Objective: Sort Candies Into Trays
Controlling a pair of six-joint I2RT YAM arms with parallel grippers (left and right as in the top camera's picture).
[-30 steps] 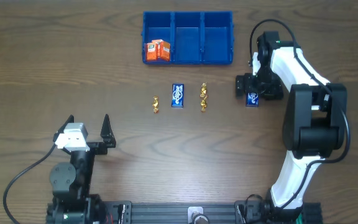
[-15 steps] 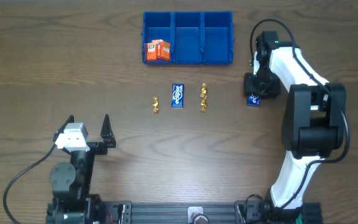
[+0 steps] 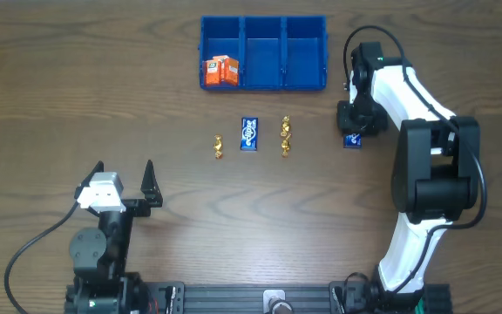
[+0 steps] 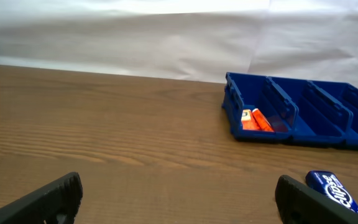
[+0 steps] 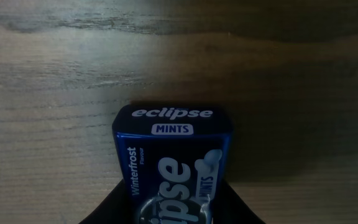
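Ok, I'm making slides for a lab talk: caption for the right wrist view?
Right arm's fingers grip a blue mint tin, wooden table behind.

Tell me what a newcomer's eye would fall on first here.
The bright blue three-bin tray at the far edge of the table, with orange packets in its left bin. Next, the right tool closed on a blue mint tin off the tray's right front corner. Mid-table lies a row of gold candies beside a second blue tin.

Matt brown wood-grain tabletop (image 3: 59, 87); glossy blue plastic three-bin tray (image 3: 264, 86); glossy dark-blue mint box (image 5: 173, 149); shiny crinkled gold-foil candies (image 3: 286, 135).
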